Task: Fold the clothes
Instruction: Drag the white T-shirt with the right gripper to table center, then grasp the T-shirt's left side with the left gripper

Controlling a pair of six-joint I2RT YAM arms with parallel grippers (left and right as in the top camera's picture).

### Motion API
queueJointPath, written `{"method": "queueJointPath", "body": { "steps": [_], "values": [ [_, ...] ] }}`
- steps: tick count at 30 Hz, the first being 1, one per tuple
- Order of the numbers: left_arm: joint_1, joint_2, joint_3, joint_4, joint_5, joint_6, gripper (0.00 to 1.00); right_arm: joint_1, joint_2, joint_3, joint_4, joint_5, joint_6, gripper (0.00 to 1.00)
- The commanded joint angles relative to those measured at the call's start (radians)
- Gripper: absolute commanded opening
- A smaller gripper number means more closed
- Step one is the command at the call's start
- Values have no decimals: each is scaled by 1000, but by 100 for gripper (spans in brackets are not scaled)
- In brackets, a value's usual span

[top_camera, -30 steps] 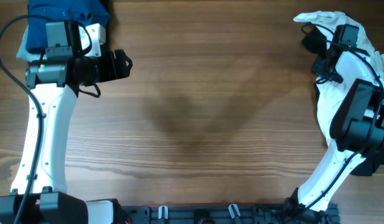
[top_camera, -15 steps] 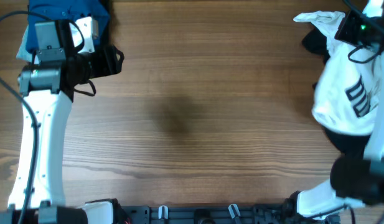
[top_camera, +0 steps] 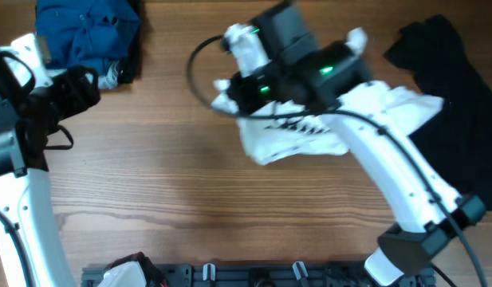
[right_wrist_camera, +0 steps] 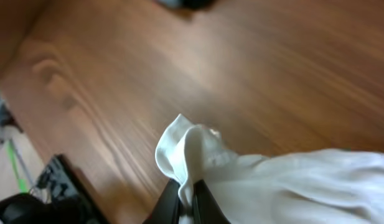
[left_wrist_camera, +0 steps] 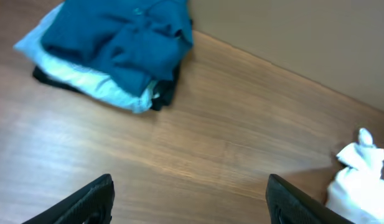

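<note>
My right gripper (top_camera: 230,89) is shut on an edge of a white garment (top_camera: 309,135) with black print and holds it above the middle of the table; the cloth trails back to the right. In the right wrist view the jaws (right_wrist_camera: 190,198) pinch a fold of this white garment (right_wrist_camera: 291,186). A black garment (top_camera: 449,88) lies at the far right. A folded pile with a blue garment (top_camera: 86,28) on top sits at the far left corner, and it also shows in the left wrist view (left_wrist_camera: 120,43). My left gripper (top_camera: 78,86) is open and empty beside that pile; its jaws (left_wrist_camera: 192,205) are wide apart.
The wooden table (top_camera: 166,183) spreads under both arms. The right arm (top_camera: 405,183) stretches diagonally across the right half. A black rail (top_camera: 253,275) runs along the front edge.
My right arm has swung from the far right corner to the middle, dragging the white garment off the black one. My left arm has drawn back to the left.
</note>
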State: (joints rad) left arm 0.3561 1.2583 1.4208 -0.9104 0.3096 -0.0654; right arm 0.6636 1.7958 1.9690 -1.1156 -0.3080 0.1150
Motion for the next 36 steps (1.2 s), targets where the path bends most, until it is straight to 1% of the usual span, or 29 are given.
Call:
{"method": "queueJointPath", "body": {
  "steps": [1, 5, 7, 9, 11, 13, 16, 18, 19, 20, 21, 22, 23, 26, 28, 30, 31, 33, 35, 36],
  "values": [
    [37, -7, 18, -19, 7, -1, 80, 55, 81, 0, 75, -4, 71, 4],
    [37, -5, 18, -22, 5, 3, 82, 64, 141, 0, 262, -3, 72, 4],
    [37, -2, 18, -23, 5, 2, 82, 62, 153, 0, 393, 63, 72, 4],
    [37, 0, 18, -26, 5, 2, 82, 61, 182, 0, 569, 164, 71, 4],
    [37, 0, 18, -28, 5, 2, 82, 55, 219, 0, 701, 175, 72, 4],
    [37, 0, 18, -29, 5, 2, 82, 37, 272, 0, 837, 174, 113, 4],
    [37, 1, 18, -29, 5, 2, 82, 5, 320, 0, 945, 175, 150, 4],
    [30, 7, 18, -28, 5, 2, 82, -18, 339, 1, 966, 174, 150, 4],
    [20, 15, 18, -26, 5, 2, 82, -30, 340, 1, 965, 171, 148, 6],
    [13, 21, 18, -25, 5, 2, 82, -39, 340, 3, 965, 154, 140, 25],
    [2, 29, 18, -24, 5, 2, 82, -48, 335, 12, 958, 125, 121, 54],
    [-11, 37, 18, -26, 5, 2, 83, -60, 327, 29, 932, 106, 108, 86],
    [-29, 44, 18, -29, 5, 3, 83, -75, 309, 51, 886, 100, 97, 99],
    [-85, 47, 18, -29, 5, 10, 86, -158, 192, 157, 605, 101, 58, 100],
    [-124, 47, 18, -40, 5, 10, 87, -213, 116, 171, 485, 102, 10, 100],
    [-188, 47, 18, -80, 5, 10, 88, -301, 21, 171, 343, 110, -42, 100],
    [-250, 50, 18, -114, 5, 11, 88, -376, -26, 171, 251, 113, -48, 100],
    [-366, 63, 15, -173, 2, 37, 88, -473, -55, 170, 151, 112, -47, 100],
    [-509, 88, -7, -225, -27, 36, 89, -570, -48, 165, 49, 104, -48, 100],
    [-562, 102, -23, -228, -34, 36, 89, -595, -42, 158, 24, 105, -48, 100]
  ]
}}
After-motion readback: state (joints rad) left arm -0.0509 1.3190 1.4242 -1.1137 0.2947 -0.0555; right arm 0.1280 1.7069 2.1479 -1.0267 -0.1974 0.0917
